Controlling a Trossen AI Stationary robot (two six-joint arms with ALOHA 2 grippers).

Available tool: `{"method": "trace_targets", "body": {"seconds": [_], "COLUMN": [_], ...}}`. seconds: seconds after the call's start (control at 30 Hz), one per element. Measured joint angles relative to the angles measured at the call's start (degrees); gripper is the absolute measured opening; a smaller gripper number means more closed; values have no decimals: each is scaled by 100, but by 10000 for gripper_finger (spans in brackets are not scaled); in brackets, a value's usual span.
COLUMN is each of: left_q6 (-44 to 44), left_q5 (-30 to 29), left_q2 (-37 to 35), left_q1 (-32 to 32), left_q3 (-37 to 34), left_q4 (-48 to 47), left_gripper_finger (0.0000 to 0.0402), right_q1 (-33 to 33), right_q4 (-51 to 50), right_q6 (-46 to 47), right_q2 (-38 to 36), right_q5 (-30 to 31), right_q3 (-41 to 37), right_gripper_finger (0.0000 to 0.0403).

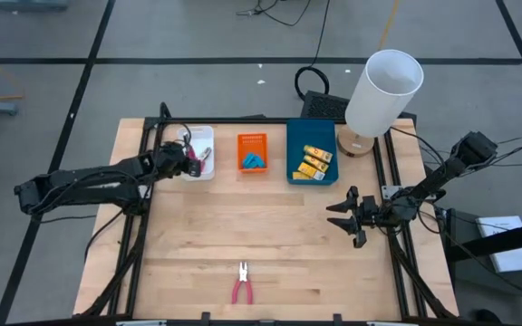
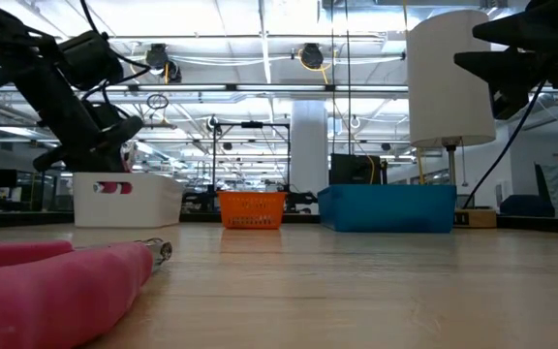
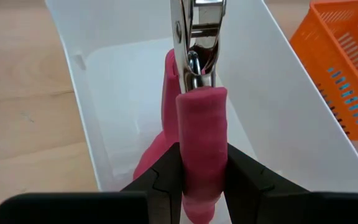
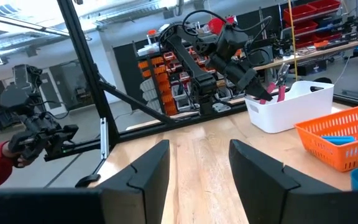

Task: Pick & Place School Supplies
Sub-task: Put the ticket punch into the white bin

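The left gripper [image 3: 202, 177] is clamped on one pink handle of a pair of pliers [image 3: 199, 124], holding it over the white tray [image 1: 201, 152] with the metal nose pointing away from the fingers. The right gripper [image 1: 348, 217] hangs open, holding nothing, above the table's [image 1: 243, 226] right side, well apart from a second pair of pliers [image 1: 242, 283] lying near the front edge.

Far edge is crowded: white tray [image 1: 203, 152], orange tray [image 1: 252, 152], blue tray [image 1: 311, 150] in a row, narrow gaps between. Lamp [image 1: 381, 95] blocks far right corner. Centre of table [image 1: 261, 235] open; only pink-handled pliers [image 1: 242, 284] lie at near edge.
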Motion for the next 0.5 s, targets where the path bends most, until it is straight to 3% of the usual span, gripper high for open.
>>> {"method": "trace_targets", "body": {"seconds": [0.5], "left_q6": [0], "left_q5": [48], "left_q2": [31], "left_q1": [0], "left_q3": [0], "left_q4": [60], "left_gripper_finger": [95], "right_q1": [0], "right_q4": [-20], "right_q6": [49], "right_q2": [0], "right_q5": [0], "right_q3": [-1], "right_gripper_finger": [157]}}
